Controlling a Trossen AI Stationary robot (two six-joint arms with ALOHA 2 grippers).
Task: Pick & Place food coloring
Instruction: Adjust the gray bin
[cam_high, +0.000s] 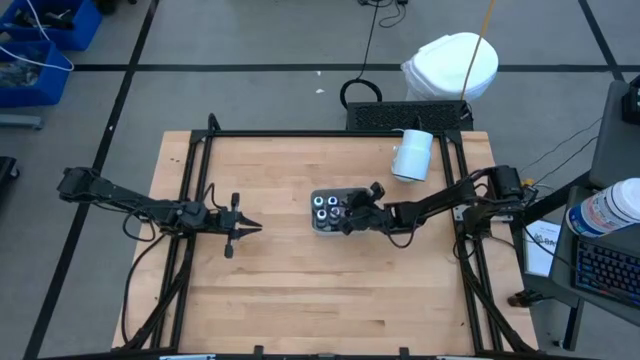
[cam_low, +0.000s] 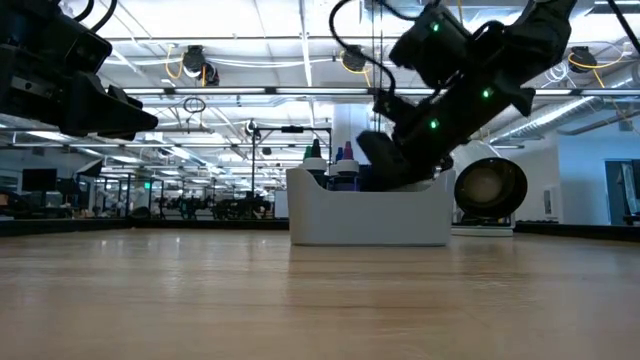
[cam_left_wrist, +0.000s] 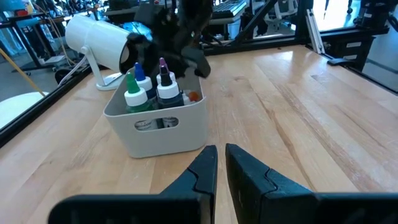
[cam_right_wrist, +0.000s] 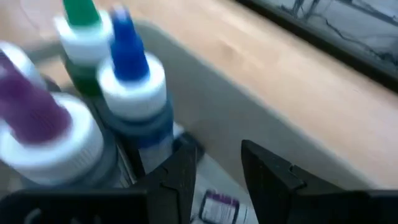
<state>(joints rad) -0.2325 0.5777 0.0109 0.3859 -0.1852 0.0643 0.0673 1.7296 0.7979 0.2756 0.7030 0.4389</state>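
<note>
Mostly clear wood counter (cam_high: 300, 290), w/ a grey tray (cam_left_wrist: 163, 134) near its middle. Big white cylinder (cam_high: 411, 155) is held up on a white stand behind the tray, toward the far right corner, apart from it. Low view shows it past the tray's right end, dark round end facing the camera. Off the counter: white bin (cam_high: 452, 66) beyond the far edge, blue crates (cam_high: 40, 40) on the floor far left.

Food coloring (cam_left_wrist: 151, 93) stands upright inside the tray: green-, blue- and purple-tipped bottles w/ white collars, packed close together. Small orange bit shows just beside them in the left wrist view. From above, four round tops sit in the tray's left half.

Right hand (cam_right_wrist: 214, 168) is down in the tray's right part, arm reaching in from the right and covering that side in the high view. Fingers stand partly spread, a gap between them, nothing pinched. One finger (cam_right_wrist: 180, 177) is just beside the blue bottle (cam_right_wrist: 134, 102); can't tell if it touches. A labelled item lies on the tray floor under the gap, blurred.

Left hand (cam_high: 243, 227) hangs over bare counter left of the tray, well apart, pointing at it; fingers pressed nearly together, holding nothing.
</note>
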